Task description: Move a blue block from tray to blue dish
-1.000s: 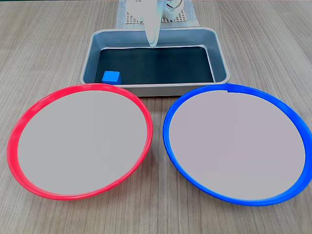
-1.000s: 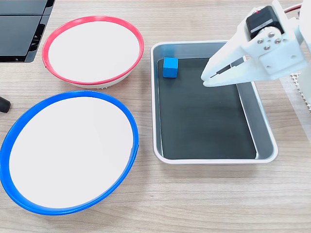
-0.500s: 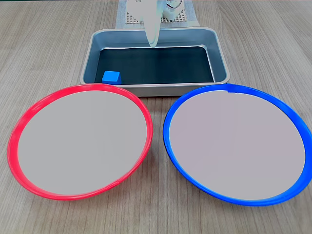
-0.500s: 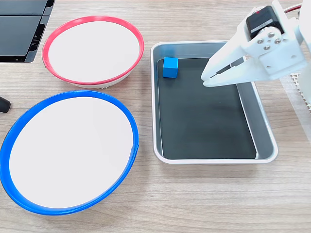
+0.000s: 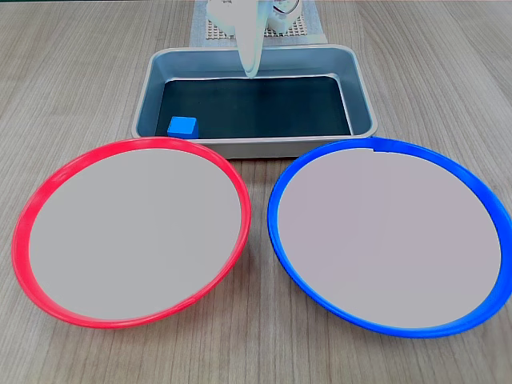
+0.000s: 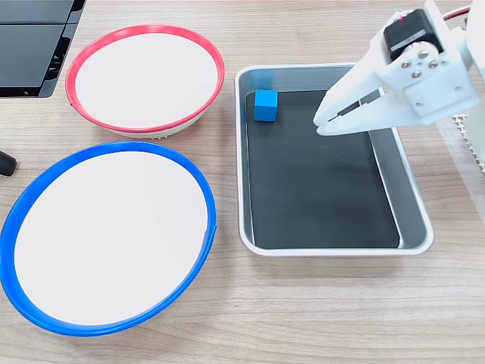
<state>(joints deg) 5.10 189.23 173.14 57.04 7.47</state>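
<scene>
Fixed views both show my gripper [image 6: 321,125] hanging above the tray [image 6: 410,199], its white fingers drawn close together with just a thin dark slit between them, and nothing held in it. I judge it sits high so the fingertips clear the raised rim before I drop in.

From the side-on fixed view, the blue block [image 6: 265,105] lies well off from my fingertips, toward the tray's corner nearest the red-rimmed dish [image 6: 80,57], close to the rim on two sides. That corner spot matters: I would guess there is little room for a finger between block and wall, so I should come at it from the open floor side.

From the front-facing fixed view, my gripper [image 5: 251,74] points down over the tray's far edge, the blue block [image 5: 182,126] sits nearer the camera and to the left of it, and the blue dish [image 5: 281,237] waits beyond the tray's near rim, to the right. The tray [image 5: 362,102] stands between my arm and both dishes, so any carry must pass over its rim. The grasp has not begun; the block is untouched.
</scene>
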